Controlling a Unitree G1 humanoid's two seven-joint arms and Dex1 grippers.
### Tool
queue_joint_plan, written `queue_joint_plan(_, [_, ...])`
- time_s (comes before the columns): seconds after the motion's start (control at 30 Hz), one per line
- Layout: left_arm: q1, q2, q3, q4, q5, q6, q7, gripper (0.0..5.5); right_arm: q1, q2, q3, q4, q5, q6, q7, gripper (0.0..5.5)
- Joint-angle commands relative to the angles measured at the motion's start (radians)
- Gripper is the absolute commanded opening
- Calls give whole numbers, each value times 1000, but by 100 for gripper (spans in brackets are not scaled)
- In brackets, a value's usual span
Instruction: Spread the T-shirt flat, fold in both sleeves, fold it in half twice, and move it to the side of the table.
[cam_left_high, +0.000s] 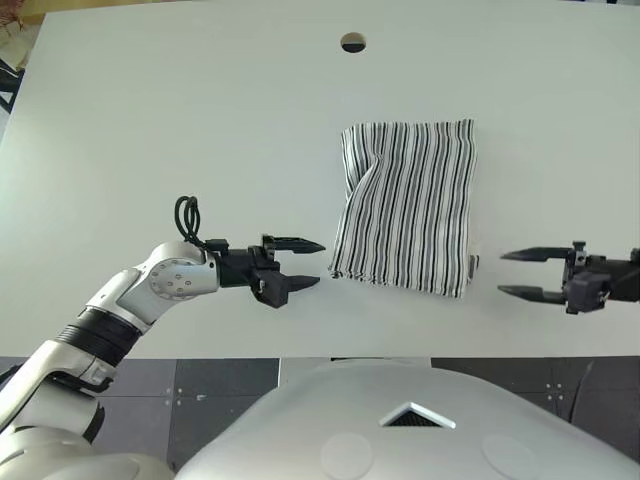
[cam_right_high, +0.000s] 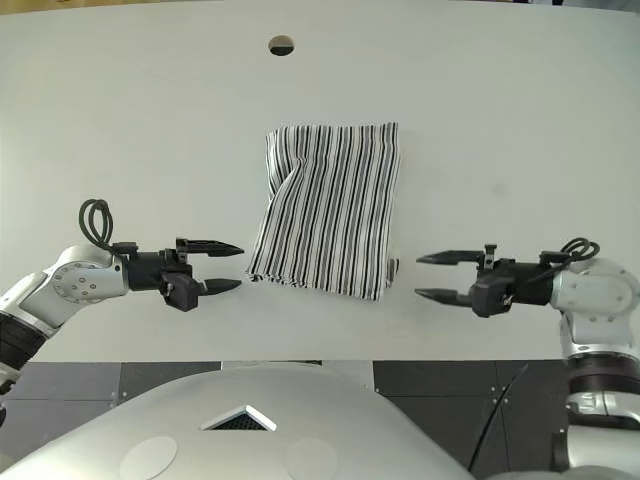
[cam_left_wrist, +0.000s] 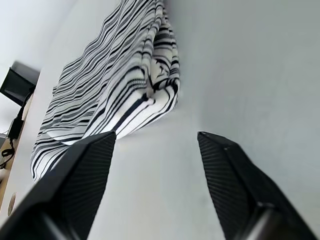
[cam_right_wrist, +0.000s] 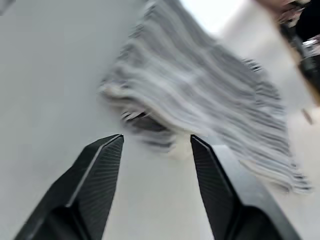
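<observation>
The black-and-white striped T-shirt (cam_left_high: 408, 207) lies folded into a narrow rectangle on the white table (cam_left_high: 180, 130), right of centre, with a crease along its left side. My left gripper (cam_left_high: 312, 264) is open just left of the shirt's near-left corner, a small gap away. My right gripper (cam_right_high: 428, 276) is open to the right of the near-right corner, also apart from the cloth. The left wrist view shows the folded edge of the T-shirt (cam_left_wrist: 115, 95) beyond the fingers (cam_left_wrist: 82, 175). In the right wrist view the T-shirt (cam_right_wrist: 200, 95) lies ahead of the open fingers (cam_right_wrist: 95, 180).
A round cable hole (cam_left_high: 353, 43) sits in the table near the far edge. The table's near edge (cam_left_high: 300, 355) runs just below both grippers. Bare tabletop stretches to the left of the shirt.
</observation>
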Motion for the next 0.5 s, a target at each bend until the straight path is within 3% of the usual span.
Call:
queue_joint_plan(0.03, [6, -35, 26, 20, 113, 4, -1, 356, -23, -32, 49, 65, -91, -90, -18, 292])
queue_joint_plan(0.5, [-29, -210, 55, 97, 304, -52, 96, 356, -105, 76, 190, 101, -512, -231, -419, 292])
